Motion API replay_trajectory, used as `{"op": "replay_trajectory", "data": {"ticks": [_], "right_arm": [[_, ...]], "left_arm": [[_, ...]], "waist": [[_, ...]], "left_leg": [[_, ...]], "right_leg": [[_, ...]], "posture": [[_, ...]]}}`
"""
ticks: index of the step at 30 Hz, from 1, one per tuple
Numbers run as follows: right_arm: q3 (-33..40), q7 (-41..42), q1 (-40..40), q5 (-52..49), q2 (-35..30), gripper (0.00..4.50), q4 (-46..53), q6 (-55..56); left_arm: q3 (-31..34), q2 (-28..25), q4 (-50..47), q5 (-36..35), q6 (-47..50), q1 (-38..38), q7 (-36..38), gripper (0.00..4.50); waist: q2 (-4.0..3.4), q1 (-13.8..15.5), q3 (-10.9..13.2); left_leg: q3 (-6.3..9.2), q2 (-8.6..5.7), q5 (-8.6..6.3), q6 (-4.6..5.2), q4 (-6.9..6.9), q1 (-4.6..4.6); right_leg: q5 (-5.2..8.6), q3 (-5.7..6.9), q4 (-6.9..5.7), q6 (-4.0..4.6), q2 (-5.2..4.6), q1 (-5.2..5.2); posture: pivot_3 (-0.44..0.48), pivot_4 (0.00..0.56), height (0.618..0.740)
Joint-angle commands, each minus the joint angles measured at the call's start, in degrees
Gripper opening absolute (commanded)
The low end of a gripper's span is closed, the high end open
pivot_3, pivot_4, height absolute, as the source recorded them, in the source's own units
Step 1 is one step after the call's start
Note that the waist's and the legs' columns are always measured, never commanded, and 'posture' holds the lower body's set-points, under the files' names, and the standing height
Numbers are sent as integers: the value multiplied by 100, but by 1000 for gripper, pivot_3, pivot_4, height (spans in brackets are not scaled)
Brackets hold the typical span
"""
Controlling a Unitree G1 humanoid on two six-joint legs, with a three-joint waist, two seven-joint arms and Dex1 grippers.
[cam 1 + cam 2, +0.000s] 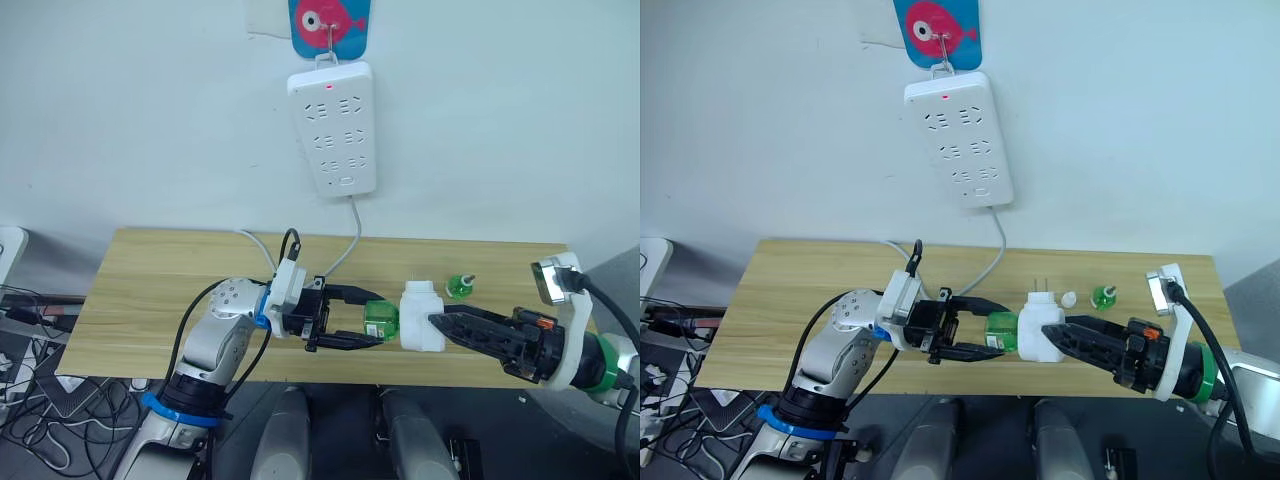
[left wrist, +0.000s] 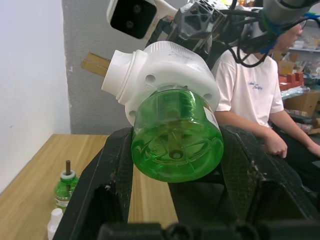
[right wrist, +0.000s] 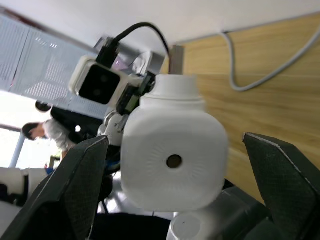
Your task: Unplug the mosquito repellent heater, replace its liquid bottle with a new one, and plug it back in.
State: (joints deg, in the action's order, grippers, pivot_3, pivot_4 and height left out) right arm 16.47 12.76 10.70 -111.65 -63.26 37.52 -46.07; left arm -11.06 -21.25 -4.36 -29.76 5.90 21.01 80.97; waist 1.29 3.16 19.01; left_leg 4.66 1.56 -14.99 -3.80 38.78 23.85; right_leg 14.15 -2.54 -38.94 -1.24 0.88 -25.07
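The white mosquito repellent heater (image 1: 422,318) hangs well above the table, its prongs (image 1: 1038,287) pointing at the wall. A green liquid bottle (image 1: 380,318) is still screwed into its left side. My left gripper (image 1: 376,318) is shut on that bottle, one finger on each side of it (image 2: 175,145). From the right, my right gripper (image 1: 434,321) reaches the heater's vented face (image 3: 174,161). It is open, and its fingers (image 3: 85,175) straddle the heater with a gap on both sides. A second green bottle (image 1: 460,287) stands upright behind the heater.
A white power strip (image 1: 332,128) hangs on the wall above the wooden table (image 1: 160,290), its cable (image 1: 345,250) trailing down to the tabletop. A small white cap (image 1: 1068,298) lies by the second bottle. A person in a white T-shirt (image 2: 250,85) sits beyond the table.
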Motion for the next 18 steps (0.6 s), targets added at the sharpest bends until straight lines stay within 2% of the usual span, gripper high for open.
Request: {"op": "replay_trajectory", "data": {"ticks": [1, 12, 15, 18], "right_arm": [[-102, 206, -162, -135, -99, 4451, 130, -97], [-487, 118, -708, -135, -39, 4451, 2, -85], [-504, 107, -751, -135, -1, 3857, -58, -86], [-512, 111, -782, -135, 19, 2959, -91, -102]], "left_arm": [[-54, 4, -318, -179, 12, -24, 70, 2225], [-67, 0, -356, -156, 72, -7, 32, 2225], [-48, 36, -308, -120, 67, 23, -49, 2225], [-47, 43, -274, -107, 67, 46, -70, 2225]], "waist": [[0, 1, 0], [0, 5, 0], [0, 7, 0], [0, 6, 0]], "left_leg": [[0, 0, 0, 0, 0, 0], [0, 0, 0, 0, 1, 0], [1, 1, 0, 0, 1, 0], [0, 0, 0, 0, 1, -1]], "right_leg": [[0, 0, 0, 0, 0, 0], [-4, 1, 0, 7, 0, 0], [-5, 2, -1, 9, 0, 0], [-9, 1, -1, 15, 0, 0]], "posture": [[169, 275, 740], [170, 274, 740], [175, 274, 740], [174, 278, 740]]}}
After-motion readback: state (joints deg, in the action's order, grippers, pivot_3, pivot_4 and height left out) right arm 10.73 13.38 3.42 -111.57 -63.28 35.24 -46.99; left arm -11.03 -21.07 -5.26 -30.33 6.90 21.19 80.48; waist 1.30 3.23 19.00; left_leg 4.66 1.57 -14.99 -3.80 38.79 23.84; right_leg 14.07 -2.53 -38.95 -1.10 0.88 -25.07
